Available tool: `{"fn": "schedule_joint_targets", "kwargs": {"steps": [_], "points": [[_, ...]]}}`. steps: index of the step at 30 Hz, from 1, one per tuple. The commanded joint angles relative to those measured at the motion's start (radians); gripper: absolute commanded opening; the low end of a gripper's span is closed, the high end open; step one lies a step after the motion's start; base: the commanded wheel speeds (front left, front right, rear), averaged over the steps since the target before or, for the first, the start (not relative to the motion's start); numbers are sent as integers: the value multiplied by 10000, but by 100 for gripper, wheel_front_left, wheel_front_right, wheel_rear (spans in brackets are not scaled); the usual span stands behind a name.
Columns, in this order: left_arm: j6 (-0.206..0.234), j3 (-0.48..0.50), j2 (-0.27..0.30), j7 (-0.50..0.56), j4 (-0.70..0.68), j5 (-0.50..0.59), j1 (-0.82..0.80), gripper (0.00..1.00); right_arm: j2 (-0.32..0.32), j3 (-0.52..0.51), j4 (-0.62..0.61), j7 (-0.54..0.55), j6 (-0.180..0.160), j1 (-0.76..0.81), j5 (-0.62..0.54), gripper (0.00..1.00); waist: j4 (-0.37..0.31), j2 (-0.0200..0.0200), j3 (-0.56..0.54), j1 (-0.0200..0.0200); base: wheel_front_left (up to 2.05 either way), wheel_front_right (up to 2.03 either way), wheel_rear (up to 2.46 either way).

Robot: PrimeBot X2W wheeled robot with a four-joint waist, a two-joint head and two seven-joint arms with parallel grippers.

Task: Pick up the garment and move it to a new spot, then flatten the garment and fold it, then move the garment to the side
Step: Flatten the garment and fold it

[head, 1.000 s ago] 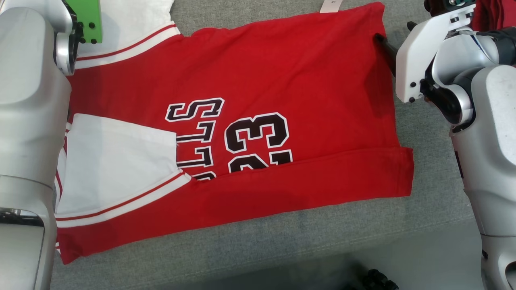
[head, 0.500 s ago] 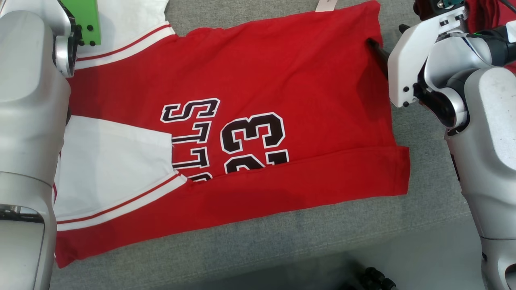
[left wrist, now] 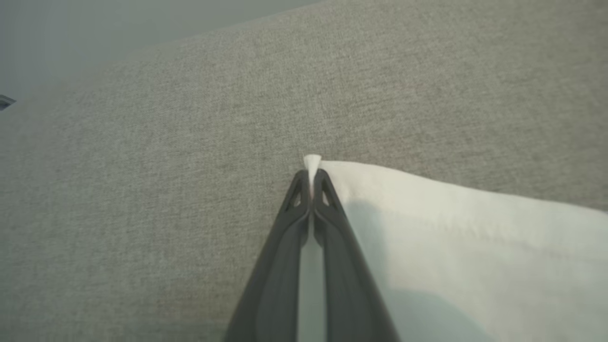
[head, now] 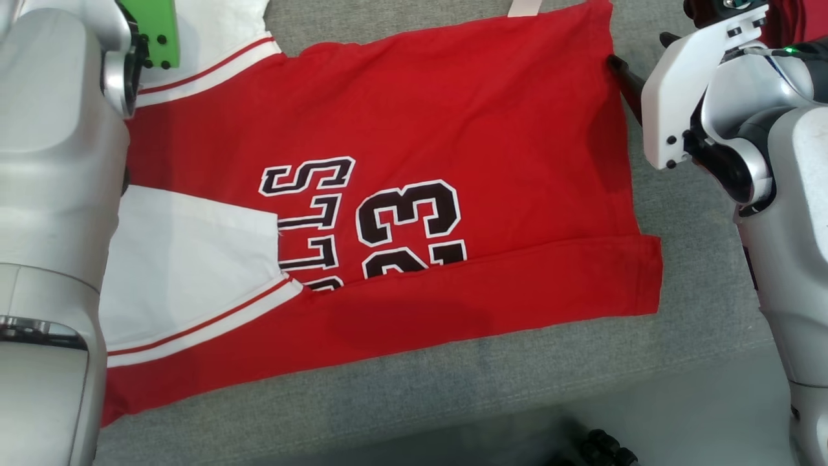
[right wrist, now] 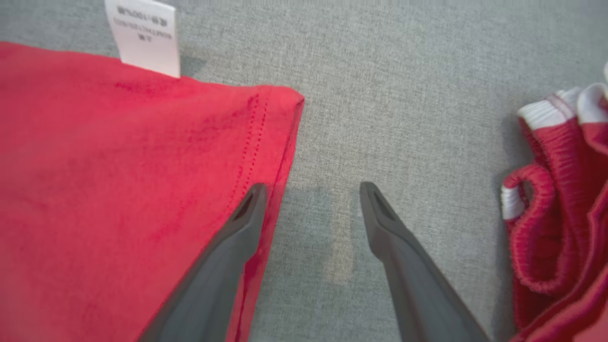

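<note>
The red jersey (head: 453, 116) lies flat on the grey fabric-covered desk (head: 453, 382), its near edge folded over. The left hand (left wrist: 312, 176) pinches its white sleeve corner. The right hand (right wrist: 313, 190) gapes across the hem, near a crumpled red garment (right wrist: 560, 213).

The red garment (head: 453, 116), white-sleeved with black "23" lettering, lay spread flat on the grey fabric surface (head: 420, 388), its near long edge folded over itself.
</note>
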Motion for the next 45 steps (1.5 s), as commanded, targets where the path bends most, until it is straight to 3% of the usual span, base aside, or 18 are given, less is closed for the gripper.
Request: {"fn": "schedule_joint_targets", "kwargs": {"steps": [1, 8, 14, 18, 24, 36, 40, 42, 45], "points": [[43, -17, -36, -2, 92, -50, 138, 0, -67, -24, -46, 64, -4, 115, 10, 100, 136, -1, -53, 0, 0, 0, 0], [3, -81, -656, -398, 353, -267, 319, 0, -452, 5, -435, 1111, -6, -305, 191, 100, 595, -1, -271, 0, 0, 0, 0], [-111, -180, -995, -559, 558, -369, 9, 0, -1190, 570, -534, 2572, -6, -1081, 871, 100, 876, -1, -223, 0, 0, 0, 0], [-196, -239, -1187, -663, 619, -446, -221, 0, -2015, 1488, -338, 3070, -6, -1818, 1077, 100, 1077, -1, -30, 0, 0, 0, 0], [-221, -341, -1347, -843, 716, -529, -438, 0, -2905, 2951, 225, 2528, -7, -2888, 1321, 100, 1267, -1, 240, 0, 0, 0, 0], [-280, -539, -1461, -1039, 1061, -676, -681, 0, -2663, 3286, 2259, -90, -7, -2766, 1753, 100, 1460, -1, 548, 0, 0, 0, 0], [-288, -585, -1467, -1099, 1167, -724, -713, 0, -2510, 3565, 2704, -371, -3, -2497, 1904, 30, 1453, -1, 567, 0, 0, 0, 0], [-311, -606, -1480, -1109, 1223, -766, -706, 0, -2493, 3658, 2833, -476, -4, -2374, 1984, 0, 1435, -1, 553, 0, 0, 0, 0], [-341, -625, -1486, -1126, 1286, -808, -687, 0, -2562, 3738, 2976, -480, -6, -2257, 2029, 0, 1411, -1, 522, 0, 0, 0, 0]]}}
